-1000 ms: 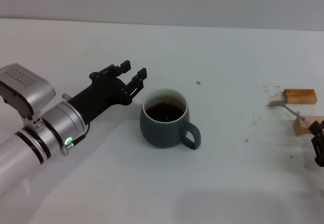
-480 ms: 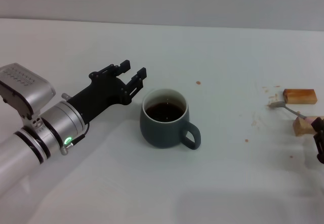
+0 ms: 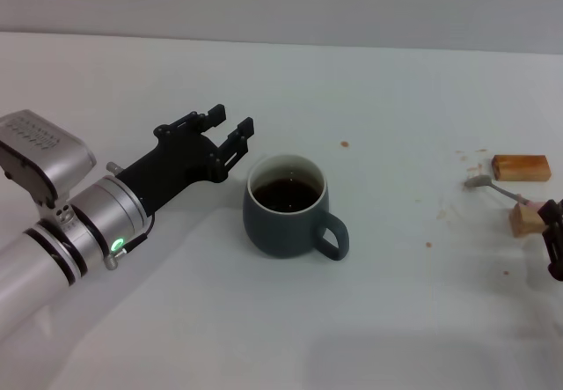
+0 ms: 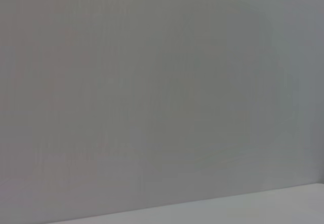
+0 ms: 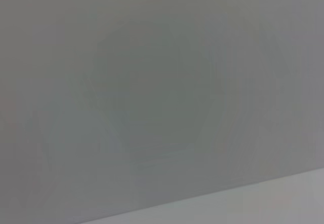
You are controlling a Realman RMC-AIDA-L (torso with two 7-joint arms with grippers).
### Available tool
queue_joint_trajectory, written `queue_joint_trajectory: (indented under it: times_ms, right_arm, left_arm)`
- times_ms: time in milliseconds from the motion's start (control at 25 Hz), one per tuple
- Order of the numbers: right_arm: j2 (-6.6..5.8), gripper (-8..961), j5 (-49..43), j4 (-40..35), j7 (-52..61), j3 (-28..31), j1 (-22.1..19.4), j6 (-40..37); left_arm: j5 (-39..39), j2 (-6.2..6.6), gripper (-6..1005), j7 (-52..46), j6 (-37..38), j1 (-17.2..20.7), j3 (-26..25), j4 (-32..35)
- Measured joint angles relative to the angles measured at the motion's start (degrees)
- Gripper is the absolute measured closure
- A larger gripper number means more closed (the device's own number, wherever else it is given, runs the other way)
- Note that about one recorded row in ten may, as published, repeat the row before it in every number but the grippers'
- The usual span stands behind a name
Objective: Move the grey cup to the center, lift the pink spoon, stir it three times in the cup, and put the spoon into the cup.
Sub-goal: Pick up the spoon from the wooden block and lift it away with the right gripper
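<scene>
Left gripper (image 3: 230, 134), left of centre, fingers spread, gripping nothing, just beside grey cup (image 3: 287, 205) at frame centre. Right gripper (image 3: 554, 247), right edge, finger state cannot tell, at handle of pink spoon (image 3: 500, 187) near wooden blocks (image 3: 521, 167). Cup looks placed; next: bring spoon to cup.

Bare table (image 3: 413, 311) between grey cup (image 3: 286, 205) and wooden blocks (image 3: 521, 167).
</scene>
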Motion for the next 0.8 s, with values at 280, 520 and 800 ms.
queue_joint_trajectory:
  times_ms: [280, 520, 800]
  right_arm:
    - [-0.07, 821, 0.0, 0.0, 0.0, -0.1, 0.1, -0.6]
    - [-0.10, 823, 0.0, -0.2, 0.0, 0.0, 0.3, -1.3]
    - [-0.18, 838, 0.0, -0.4, 0.1, -0.1, 0.6, -1.6]
  left_arm:
    - [0.0, -0.05, 527, 0.1, 0.0, 0.0, 0.0, 0.0]
    - [0.0, -0.15, 527, 0.2, 0.0, 0.1, 0.0, 0.0]
    - [0.0, -0.17, 527, 0.2, 0.0, 0.1, 0.0, 0.0]
